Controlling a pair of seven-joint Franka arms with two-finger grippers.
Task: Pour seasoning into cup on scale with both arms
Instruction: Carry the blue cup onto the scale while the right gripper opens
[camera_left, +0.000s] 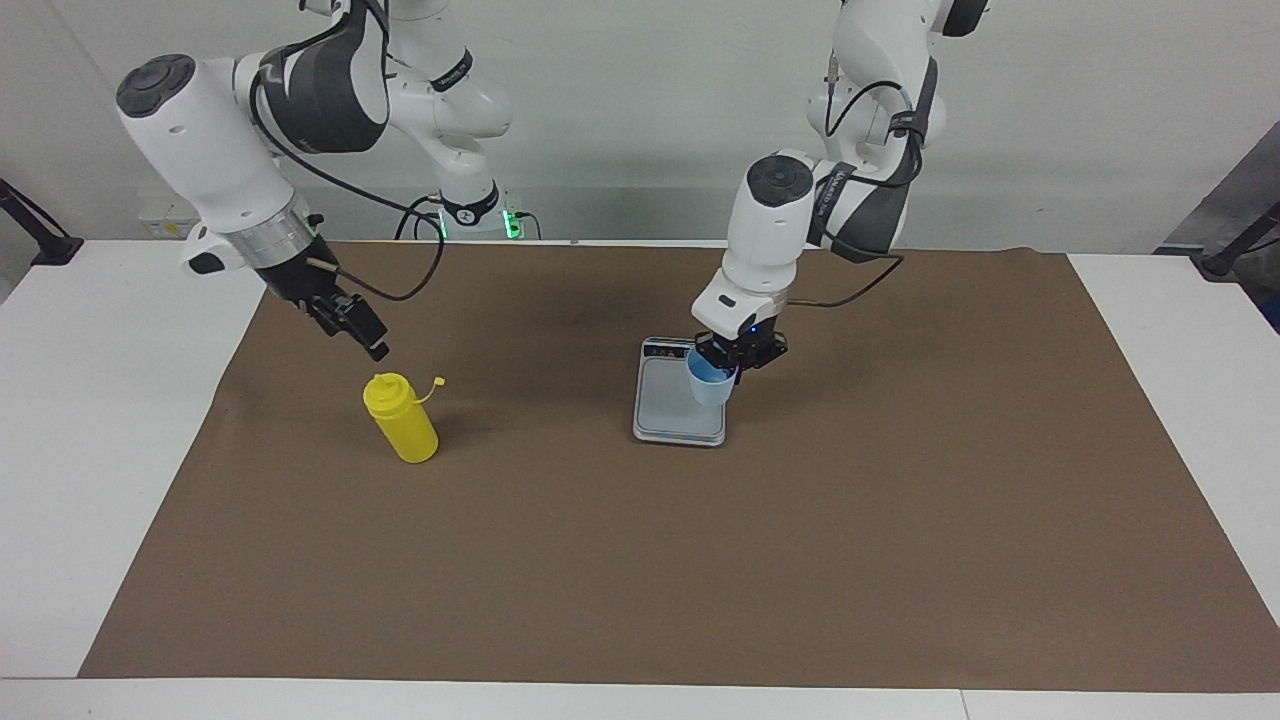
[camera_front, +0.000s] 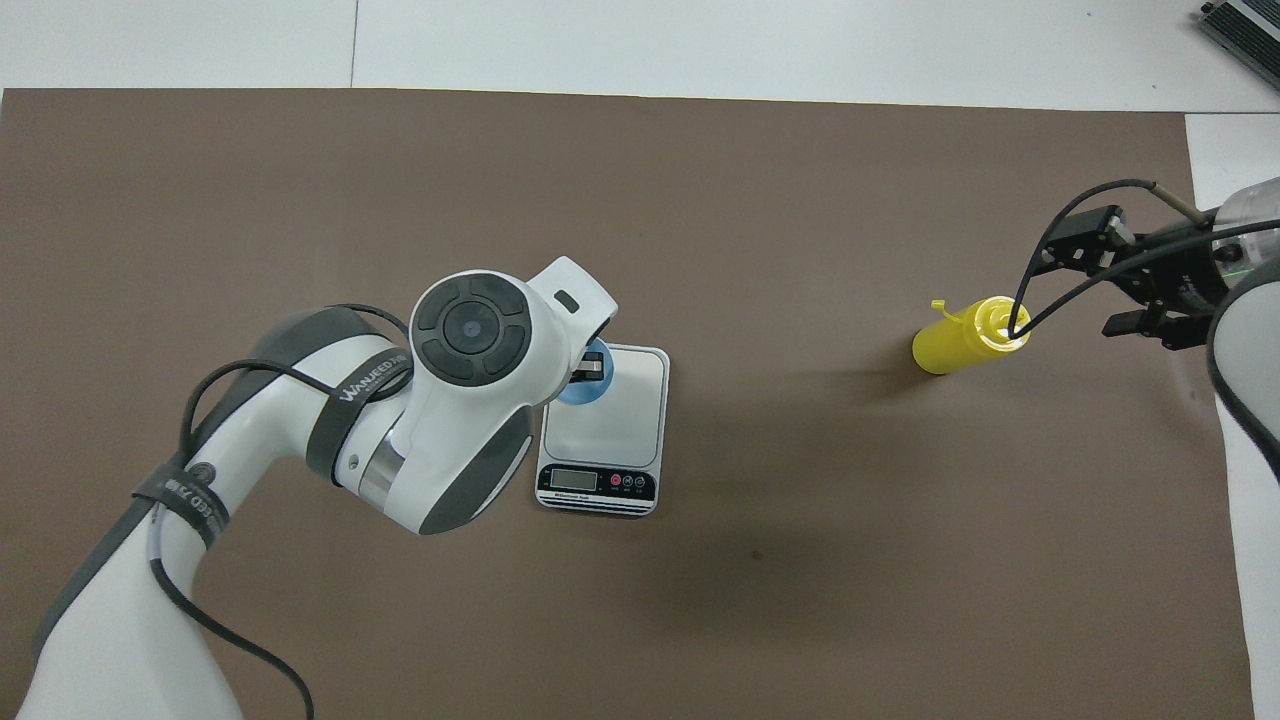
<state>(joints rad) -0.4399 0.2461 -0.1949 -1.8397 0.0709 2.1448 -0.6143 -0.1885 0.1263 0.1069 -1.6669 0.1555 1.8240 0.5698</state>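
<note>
The yellow seasoning bottle (camera_left: 400, 418) stands upright on the brown mat toward the right arm's end, its small cap hanging beside the nozzle; it also shows in the overhead view (camera_front: 955, 342). The silver-grey scale (camera_left: 665, 402) lies at mid-table (camera_front: 632, 400), its display on the edge nearest the robots. My left gripper (camera_left: 733, 362) is shut on the rim of the light blue cup (camera_left: 708, 386) and holds it over the scale's edge toward the left arm's end; I cannot tell whether it touches the plate. The arm hides most of the cup (camera_front: 583, 388) from above. My right gripper (camera_left: 360, 330) is open, raised close beside the bottle's top (camera_front: 1100, 285).
The brown mat (camera_left: 640, 560) covers most of the white table (camera_left: 100, 420). A black cable loops from the right wrist over the bottle's top in the overhead view. White wall stands at the robots' end.
</note>
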